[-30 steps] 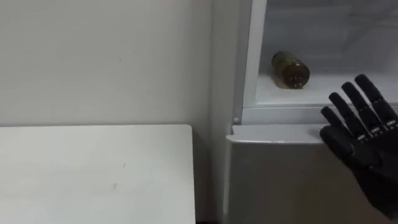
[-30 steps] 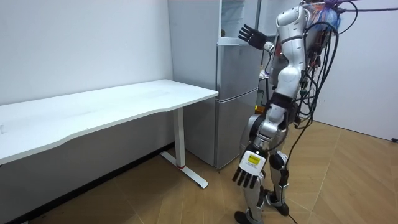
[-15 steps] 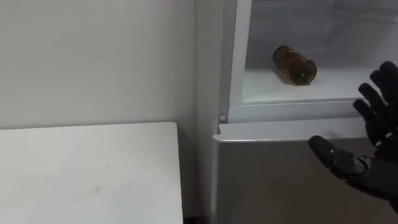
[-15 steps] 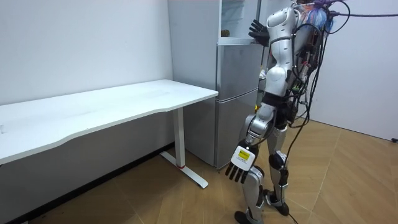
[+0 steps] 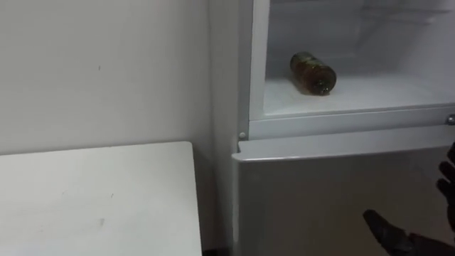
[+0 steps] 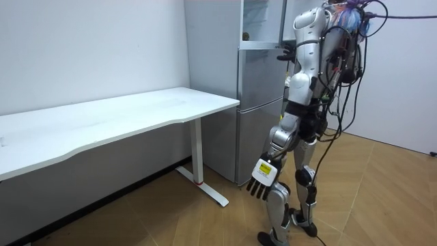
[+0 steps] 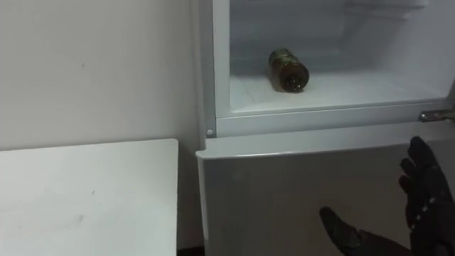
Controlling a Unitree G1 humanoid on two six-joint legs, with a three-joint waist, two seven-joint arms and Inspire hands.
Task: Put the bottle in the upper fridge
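A brownish bottle (image 5: 311,72) lies on its side on the white shelf (image 5: 377,94) of the upper fridge compartment, which stands open; its cap end points toward me. My right hand (image 7: 431,210) hovers at the lower right before the closed lower fridge door (image 5: 313,199), fingers straight and thumb spread, holding nothing and well below the bottle. In the room view my right hand (image 6: 285,54) is raised near the fridge front. My left hand (image 6: 261,185) hangs by my thigh with relaxed fingers and holds nothing. I stand upright facing the fridge (image 6: 259,102).
A white table (image 5: 92,206) stands to the left of the fridge, against the pale wall, with a narrow gap between them. A small metal fitting (image 7: 432,114) shows at the right end of the upper compartment's sill. Wooden floor (image 6: 382,205) lies around me.
My right hand dropped from in front of the upper compartment's sill to before the lower door. The eye view shifted, so fridge and table now sit further left.
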